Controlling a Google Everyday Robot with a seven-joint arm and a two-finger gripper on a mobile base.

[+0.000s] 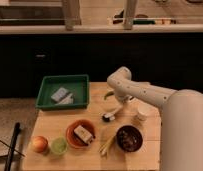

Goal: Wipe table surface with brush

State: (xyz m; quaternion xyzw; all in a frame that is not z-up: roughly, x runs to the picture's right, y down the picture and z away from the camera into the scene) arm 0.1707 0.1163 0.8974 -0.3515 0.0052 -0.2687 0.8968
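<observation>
The table surface (51,120) is a light tan plank top. The brush has a dark round head (108,117) resting on the wood near the table's middle, and its slim white handle slants up and right into my gripper (118,104). The gripper hangs from the white arm (145,92), which reaches in from the right, and it is shut on the brush handle. The wrist hides the fingers' grasp point. A small green object (109,94) lies just behind the gripper.
A green plastic tray (45,94) with pale items stands at the back left. An orange bowl (80,134), a dark bowl (129,138), a white cup (142,112), pale stalks (108,145), an orange fruit (39,144) and a green round item (58,146) sit toward the front.
</observation>
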